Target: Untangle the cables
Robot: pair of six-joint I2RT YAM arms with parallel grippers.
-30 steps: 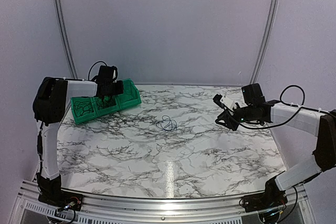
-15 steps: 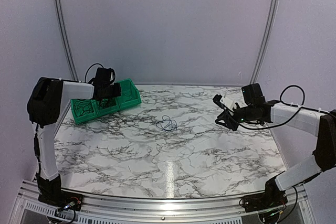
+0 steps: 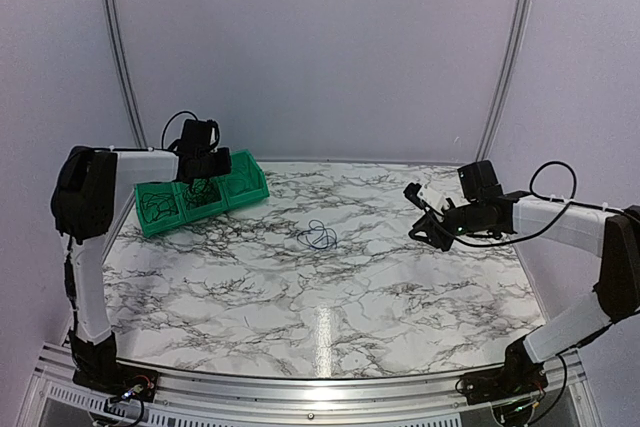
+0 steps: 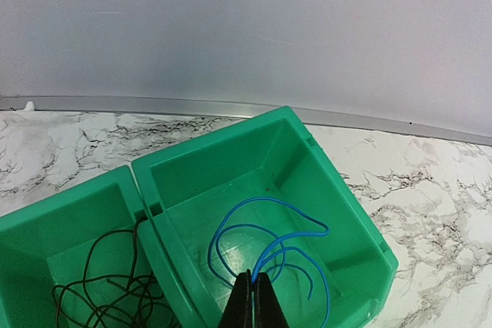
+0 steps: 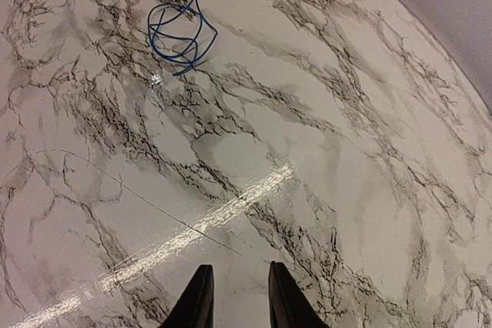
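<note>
My left gripper [image 4: 252, 297] is shut on a thin blue cable [image 4: 270, 230] whose loops hang into the right compartment of a green bin [image 4: 215, 137]. A tangled black cable [image 4: 96, 291] lies in the compartment to the left of it. From above, the left gripper [image 3: 201, 180] hovers over the bin [image 3: 250, 190] at the table's back left. Another small blue cable coil [image 3: 320, 236] lies alone mid-table, also visible in the right wrist view [image 5: 181, 32]. My right gripper [image 3: 421, 217] hangs above the right side of the table, open with nothing between its fingers [image 5: 237, 297].
The bin has three compartments side by side and sits tilted at the back-left corner. A very thin dark line [image 5: 138, 197] runs across the marble in front of the right gripper. The back wall and its metal rail [image 4: 231, 105] stand just behind the bin.
The left arm has shifted slightly back and left over the bin, still holding the blue cable. The right arm has barely moved.
</note>
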